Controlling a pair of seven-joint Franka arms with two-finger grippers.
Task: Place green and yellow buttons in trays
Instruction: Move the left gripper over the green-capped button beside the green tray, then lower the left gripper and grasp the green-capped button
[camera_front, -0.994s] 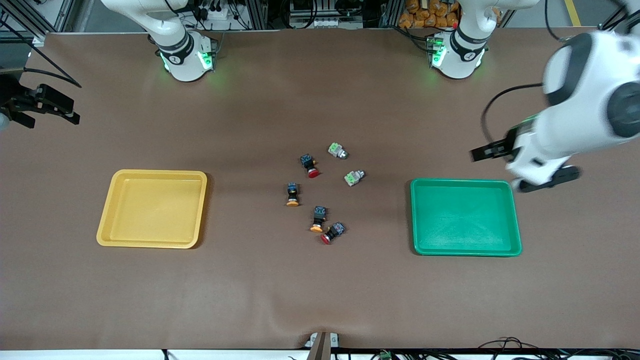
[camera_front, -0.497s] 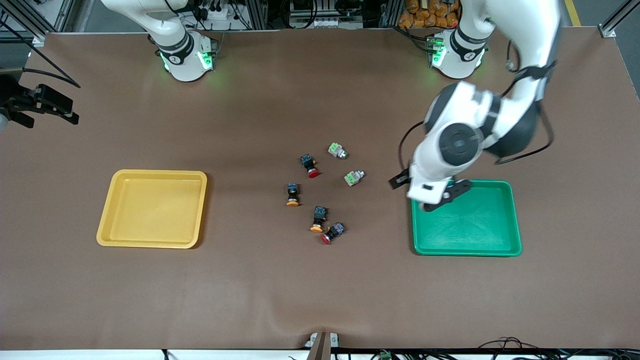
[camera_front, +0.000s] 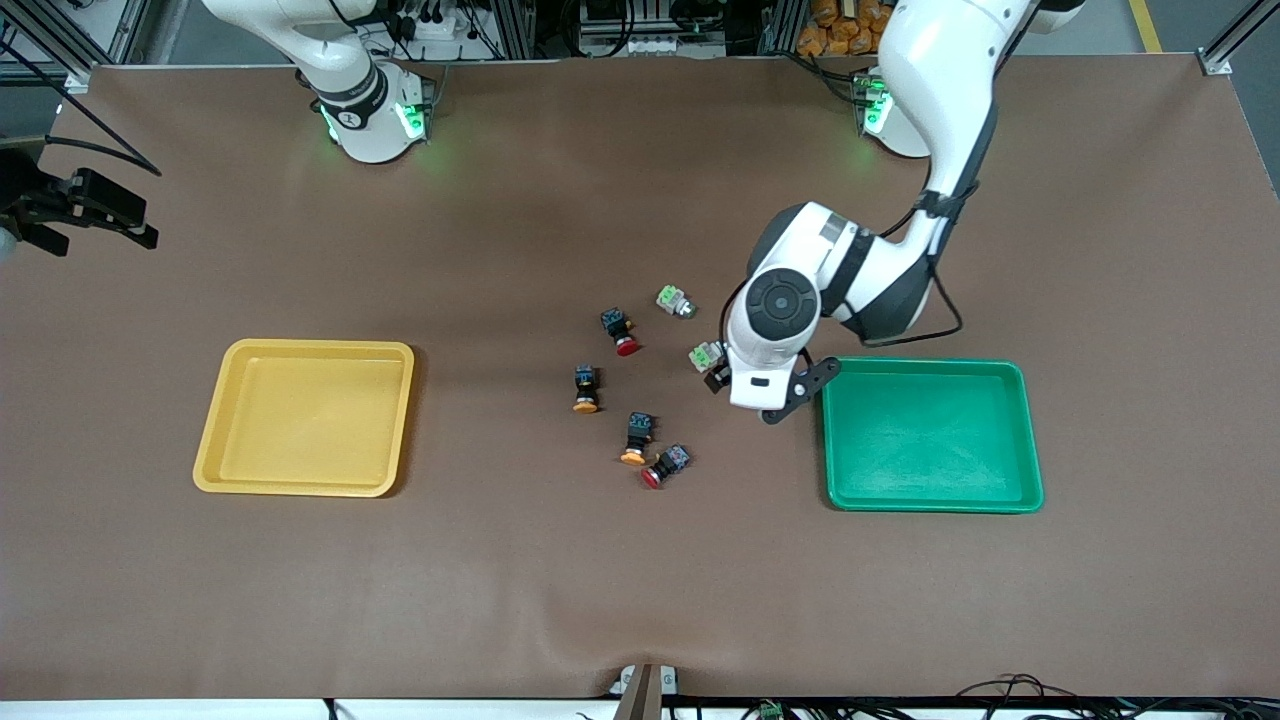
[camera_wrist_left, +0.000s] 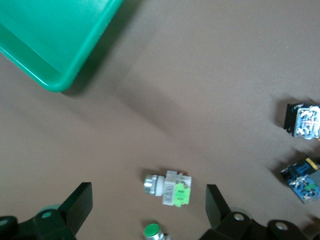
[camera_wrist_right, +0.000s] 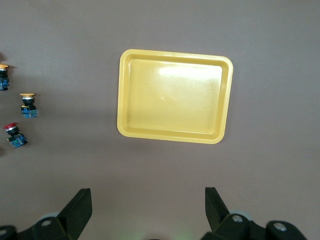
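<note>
Two green buttons lie mid-table: one (camera_front: 676, 301), the other (camera_front: 707, 355) beside my left gripper (camera_front: 760, 393). In the left wrist view that gripper (camera_wrist_left: 148, 200) is open and empty, with this grey and pale green button (camera_wrist_left: 172, 187) below, between its fingers; the other's green cap (camera_wrist_left: 152, 231) shows at the edge. Two yellow buttons (camera_front: 585, 390) (camera_front: 636, 440) lie nearer the front camera. The green tray (camera_front: 1030, 440) and yellow tray (camera_front: 215, 420) are empty. My right gripper (camera_wrist_right: 148, 210) is open, waiting high at the table's left edge.
Two black switches with red caps lie among the buttons, one (camera_front: 620, 330) beside the green buttons, one (camera_front: 665, 465) touching a yellow button. The green tray's corner (camera_wrist_left: 60, 82) is close to my left gripper.
My left arm has swung from the left arm's end of the table across the green tray to the green button beside it. The buttons, trays and right arm have not moved.
</note>
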